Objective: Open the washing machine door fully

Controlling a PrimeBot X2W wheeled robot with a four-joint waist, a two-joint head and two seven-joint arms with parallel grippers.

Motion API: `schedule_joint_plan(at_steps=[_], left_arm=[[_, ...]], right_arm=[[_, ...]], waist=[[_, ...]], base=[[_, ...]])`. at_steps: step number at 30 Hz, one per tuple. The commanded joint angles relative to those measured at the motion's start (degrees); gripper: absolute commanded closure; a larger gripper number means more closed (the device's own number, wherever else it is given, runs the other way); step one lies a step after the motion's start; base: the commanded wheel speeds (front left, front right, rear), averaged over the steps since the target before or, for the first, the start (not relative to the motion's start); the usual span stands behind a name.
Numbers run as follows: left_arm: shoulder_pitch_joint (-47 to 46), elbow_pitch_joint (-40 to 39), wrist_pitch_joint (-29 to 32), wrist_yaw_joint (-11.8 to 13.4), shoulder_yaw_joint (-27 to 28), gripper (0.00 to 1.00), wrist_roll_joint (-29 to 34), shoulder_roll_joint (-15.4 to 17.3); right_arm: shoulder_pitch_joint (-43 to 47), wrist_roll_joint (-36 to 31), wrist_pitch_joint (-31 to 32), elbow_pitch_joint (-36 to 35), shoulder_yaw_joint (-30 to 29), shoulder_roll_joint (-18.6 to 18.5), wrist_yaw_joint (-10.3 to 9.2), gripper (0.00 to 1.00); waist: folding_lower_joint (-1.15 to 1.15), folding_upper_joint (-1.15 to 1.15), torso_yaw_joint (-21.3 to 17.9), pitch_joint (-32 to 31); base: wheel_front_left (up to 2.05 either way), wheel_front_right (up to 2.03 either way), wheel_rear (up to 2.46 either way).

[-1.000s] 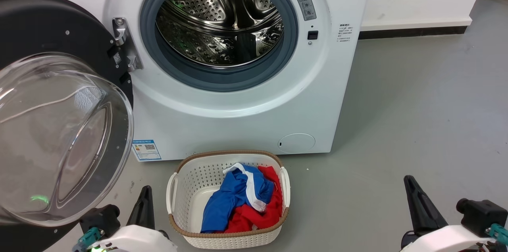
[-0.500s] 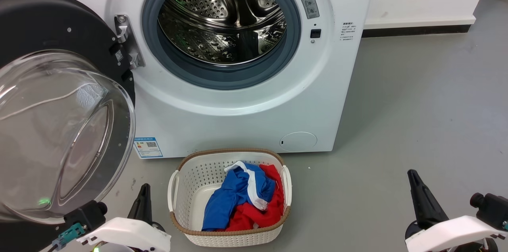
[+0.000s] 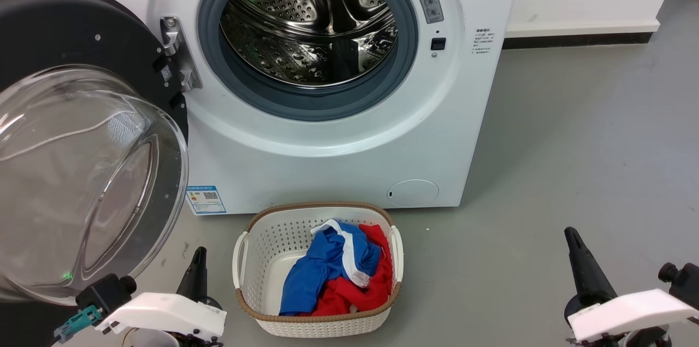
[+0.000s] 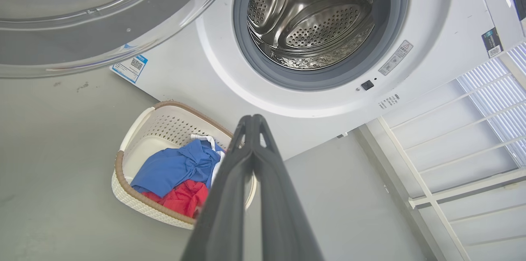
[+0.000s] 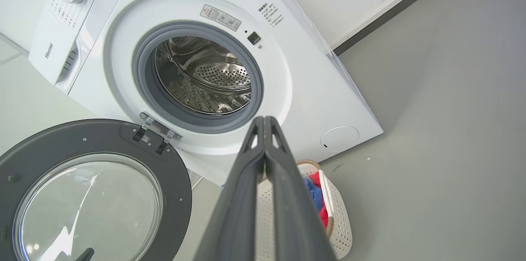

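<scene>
The white washing machine (image 3: pixel 338 166) faces me with its steel drum exposed. The washing machine door (image 3: pixel 82 35), black with a bulging clear glass bowl, hangs from the hinge on the left side and is swung wide out toward me. My left gripper (image 3: pixel 200 253) is well above the floor, just below the door's bowl and apart from it, shut and empty. In the left wrist view the fingers (image 4: pixel 251 118) meet at the tips in front of the machine (image 4: pixel 431 47). My right gripper (image 3: pixel 571 233) sits far right over bare floor, shut and empty (image 5: pixel 264 119). The right wrist view shows the door (image 5: pixel 49 142) lying wide open.
A white perforated laundry basket (image 3: pixel 256 259) holding blue and red clothes (image 3: pixel 327 276) stands on the grey floor between my arms, right in front of the machine. A dark baseboard (image 3: pixel 579 40) runs along the wall at right. White railing (image 4: pixel 452 129) stands beside the machine.
The head camera has shifted slightly, sliding the whole scene up and right. More of both pale forearms shows at the bottom. The door's angle to the machine looks the same.
</scene>
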Motion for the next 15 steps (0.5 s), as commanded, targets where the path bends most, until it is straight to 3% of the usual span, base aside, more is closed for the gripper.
schedule_joint_plan(at_steps=[1,15], left_arm=[[-1.8,-0.4,0.4,-0.7,0.9,1.00,-1.6,-0.1],[-2.5,0.1,2.7,-3.3,3.6,1.00,-9.5,-1.7]], right_arm=[[-1.9,2.2,0.2,-0.3,-0.3,0.0,0.01,1.00],[-3.4,12.5,1.5,1.5,-1.0,0.1,0.01,1.00]], waist=[[0.00,0.00,0.0,0.0],[0.00,0.00,0.4,0.4]], base=[[0.00,0.00,0.00],[0.00,0.00,0.00]])
